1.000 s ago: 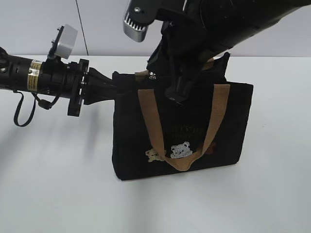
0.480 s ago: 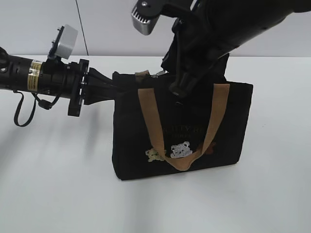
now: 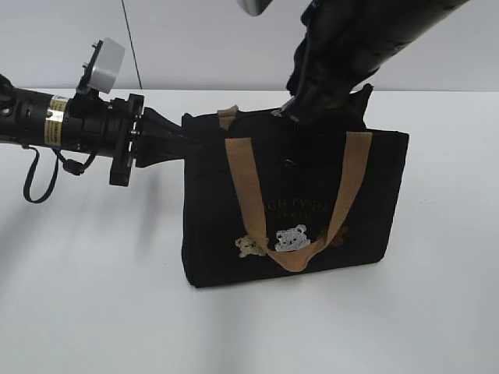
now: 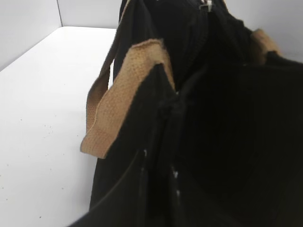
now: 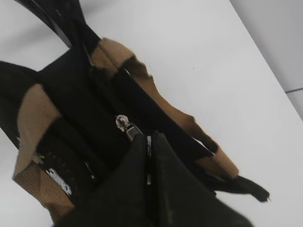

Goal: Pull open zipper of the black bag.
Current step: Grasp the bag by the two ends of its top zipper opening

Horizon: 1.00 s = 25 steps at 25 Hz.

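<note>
The black bag point(image 3: 366, 195) stands upright on the white table, with tan handles and bear patches on its front. My left gripper point(image 3: 178, 139) comes in from the left and is shut on the bag's top left corner. In the left wrist view the black bag point(image 4: 222, 123) fills most of the frame and my left gripper point(image 4: 161, 177) is dark against the cloth. My right gripper point(image 3: 294, 109) reaches down from above to the middle of the top edge. It is shut on the zipper's silver pull point(image 5: 125, 126), just ahead of my right gripper point(image 5: 149, 141). The zipper pull point(image 3: 278, 112) shows as a small glint.
The white table point(image 3: 93, 296) spreads round the bag, with a pale wall behind it. The left arm point(image 3: 70, 125) lies low over the table's left side, with a looped cable hanging from it. The right arm point(image 3: 374, 31) crosses above the bag's top right.
My right gripper has slid to the right along the bag's top edge with the zipper pull, and that arm has risen. The left gripper and the bag have stayed put.
</note>
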Each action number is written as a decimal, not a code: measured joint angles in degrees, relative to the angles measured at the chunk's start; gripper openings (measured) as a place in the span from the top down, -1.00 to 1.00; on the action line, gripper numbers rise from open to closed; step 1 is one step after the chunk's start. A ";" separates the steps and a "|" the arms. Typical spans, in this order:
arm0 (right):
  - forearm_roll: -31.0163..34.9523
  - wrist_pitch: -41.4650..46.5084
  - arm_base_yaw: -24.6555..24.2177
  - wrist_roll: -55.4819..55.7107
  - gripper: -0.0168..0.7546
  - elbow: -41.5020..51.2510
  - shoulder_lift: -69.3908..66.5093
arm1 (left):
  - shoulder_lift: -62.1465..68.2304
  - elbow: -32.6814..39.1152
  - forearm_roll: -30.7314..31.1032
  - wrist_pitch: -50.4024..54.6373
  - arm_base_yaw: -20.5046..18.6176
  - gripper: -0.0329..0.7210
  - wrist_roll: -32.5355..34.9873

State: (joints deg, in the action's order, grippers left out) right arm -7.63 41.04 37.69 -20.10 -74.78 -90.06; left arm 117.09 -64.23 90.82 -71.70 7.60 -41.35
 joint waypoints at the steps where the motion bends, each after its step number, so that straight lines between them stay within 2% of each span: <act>1: -0.33 0.69 -0.65 0.82 0.99 0.00 0.00 | 0.00 0.00 0.05 0.06 0.00 0.83 0.00; 14: -0.98 6.86 -9.97 6.66 0.99 -0.06 2.09 | 0.00 0.00 0.16 0.50 0.00 0.83 0.00; 25: 0.95 6.84 -10.95 7.80 0.99 -0.28 3.02 | 0.00 0.00 0.21 0.79 0.00 0.83 0.00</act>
State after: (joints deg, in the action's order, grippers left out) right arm -6.68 47.88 26.74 -12.30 -75.07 -87.05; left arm 117.09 -64.23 91.04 -70.91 7.60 -41.35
